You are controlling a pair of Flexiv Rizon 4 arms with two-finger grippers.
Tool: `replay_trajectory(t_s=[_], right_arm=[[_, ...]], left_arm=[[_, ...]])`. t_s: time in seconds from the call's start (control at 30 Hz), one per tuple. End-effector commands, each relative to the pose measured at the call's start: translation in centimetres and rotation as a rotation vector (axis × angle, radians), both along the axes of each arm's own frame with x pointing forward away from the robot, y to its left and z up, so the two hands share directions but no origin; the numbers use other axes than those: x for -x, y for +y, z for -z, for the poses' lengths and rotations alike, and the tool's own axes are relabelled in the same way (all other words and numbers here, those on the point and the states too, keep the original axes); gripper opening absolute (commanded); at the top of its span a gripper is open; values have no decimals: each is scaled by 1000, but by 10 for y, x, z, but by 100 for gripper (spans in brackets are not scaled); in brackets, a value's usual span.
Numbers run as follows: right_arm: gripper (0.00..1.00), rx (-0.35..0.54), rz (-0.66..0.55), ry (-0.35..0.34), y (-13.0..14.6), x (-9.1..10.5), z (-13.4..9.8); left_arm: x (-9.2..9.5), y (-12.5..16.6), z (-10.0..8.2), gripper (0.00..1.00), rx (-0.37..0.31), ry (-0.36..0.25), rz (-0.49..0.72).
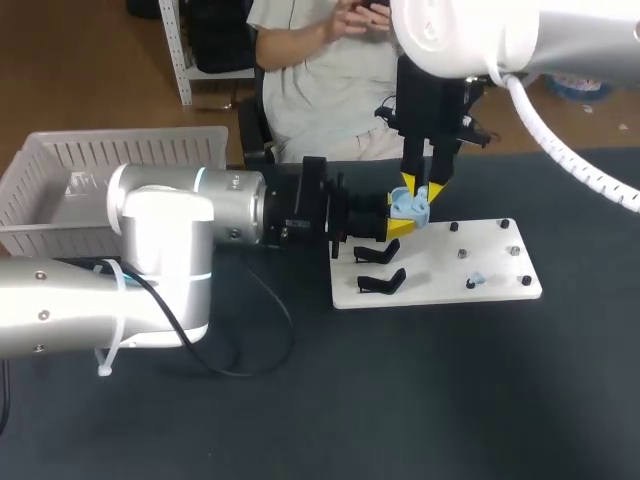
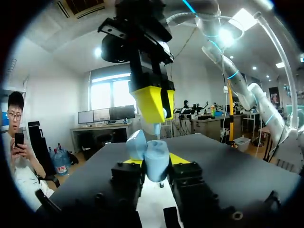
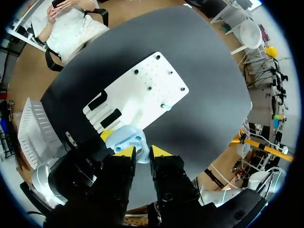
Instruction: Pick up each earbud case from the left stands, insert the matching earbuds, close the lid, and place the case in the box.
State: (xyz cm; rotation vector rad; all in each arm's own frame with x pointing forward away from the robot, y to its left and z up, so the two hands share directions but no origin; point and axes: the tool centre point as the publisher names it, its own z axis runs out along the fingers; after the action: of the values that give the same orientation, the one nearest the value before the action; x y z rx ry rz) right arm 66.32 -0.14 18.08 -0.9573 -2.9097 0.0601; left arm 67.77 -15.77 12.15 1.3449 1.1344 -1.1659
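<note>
My left gripper [image 1: 400,222] reaches in sideways over the white board's [image 1: 440,285] left end, shut on a light blue earbud case [image 1: 412,207]. In the left wrist view the case [image 2: 156,156] sits between the yellow fingertips [image 2: 180,159] with its lid [image 2: 136,144] swung open. My right gripper [image 1: 418,190] points straight down just above the case, shut on a small pale earbud [image 2: 156,129] that hangs at the case's mouth. In the right wrist view the case [image 3: 124,138] lies just ahead of that gripper [image 3: 143,153]. Another pale blue earbud [image 1: 478,278] rests on the board's right part.
Two black stands [image 1: 380,255] [image 1: 382,283] sit on the board's left end, under my left gripper. A white slatted basket [image 1: 100,170] stands at the table's far left, behind my left arm. Small black pegs [image 1: 505,225] dot the board's right half.
</note>
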Motion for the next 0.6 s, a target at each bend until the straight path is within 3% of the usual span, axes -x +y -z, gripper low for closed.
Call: replay_trajectory(t_s=[0.03, 0.6], right_arm=[[0, 2, 3, -6, -1, 3, 3], [0, 7, -7, -5, 5, 5, 6]], left_arm=[[3, 0, 0, 0, -2, -2, -11], [4, -1, 2, 0, -7, 2, -5]])
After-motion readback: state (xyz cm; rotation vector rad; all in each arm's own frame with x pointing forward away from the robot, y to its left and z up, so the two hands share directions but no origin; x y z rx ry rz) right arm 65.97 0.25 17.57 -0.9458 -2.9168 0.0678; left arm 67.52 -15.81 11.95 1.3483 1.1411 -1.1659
